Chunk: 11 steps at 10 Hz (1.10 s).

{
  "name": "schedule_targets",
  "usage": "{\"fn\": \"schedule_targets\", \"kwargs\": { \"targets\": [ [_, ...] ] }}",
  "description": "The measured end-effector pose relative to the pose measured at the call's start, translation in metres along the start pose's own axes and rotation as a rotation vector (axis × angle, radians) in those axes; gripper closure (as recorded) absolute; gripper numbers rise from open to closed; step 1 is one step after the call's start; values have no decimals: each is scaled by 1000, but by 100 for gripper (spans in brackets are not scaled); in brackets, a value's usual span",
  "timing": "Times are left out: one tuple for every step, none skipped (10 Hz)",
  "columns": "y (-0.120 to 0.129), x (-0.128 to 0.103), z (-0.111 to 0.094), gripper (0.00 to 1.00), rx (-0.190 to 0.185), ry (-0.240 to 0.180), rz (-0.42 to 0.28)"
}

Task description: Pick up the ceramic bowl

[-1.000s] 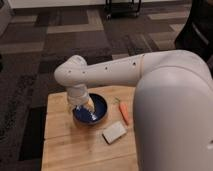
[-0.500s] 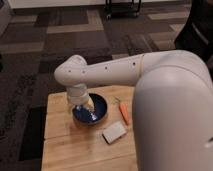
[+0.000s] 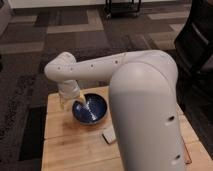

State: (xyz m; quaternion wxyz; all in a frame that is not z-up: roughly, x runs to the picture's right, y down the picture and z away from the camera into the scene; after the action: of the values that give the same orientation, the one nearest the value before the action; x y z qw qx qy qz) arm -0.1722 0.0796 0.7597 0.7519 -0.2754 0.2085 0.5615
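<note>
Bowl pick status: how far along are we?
In hand: the reach, with the gripper still above the left rim of the ceramic bowl. Next: the grasp; it has no hold yet. Left: the lift, since the bowl rests flat on the wooden table.

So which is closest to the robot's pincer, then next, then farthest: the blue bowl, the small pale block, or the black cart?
The pincer is above the rim of the ceramic bowl, on its left in the view.
1. The ceramic bowl: just below the pincer.
2. The pale block: just past the bowl, nearer the camera.
3. The black cart: far off, at the top of the view.
</note>
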Motion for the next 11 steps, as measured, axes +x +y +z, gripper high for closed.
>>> {"fn": "schedule_targets", "kwargs": {
  "targets": [
    [0,0,2,35,-2,4,-2],
    [1,-1,7,35,-8,10,-4],
    [2,-3,14,35,-19,12,-8],
    [4,-5,18,35,-28,14,-14],
    [7,-7,27,35,-39,19,-28],
    [9,-7,37,35,-44,31,-39],
    [11,-7,45,35,-50,43,-50],
    [13,-7,54,35,-52,56,-63],
    [17,-8,64,36,-50,75,-82],
    [16,-8,67,40,-46,82,-84],
    [14,-10,69,48,-41,85,-83]
  ]
}}
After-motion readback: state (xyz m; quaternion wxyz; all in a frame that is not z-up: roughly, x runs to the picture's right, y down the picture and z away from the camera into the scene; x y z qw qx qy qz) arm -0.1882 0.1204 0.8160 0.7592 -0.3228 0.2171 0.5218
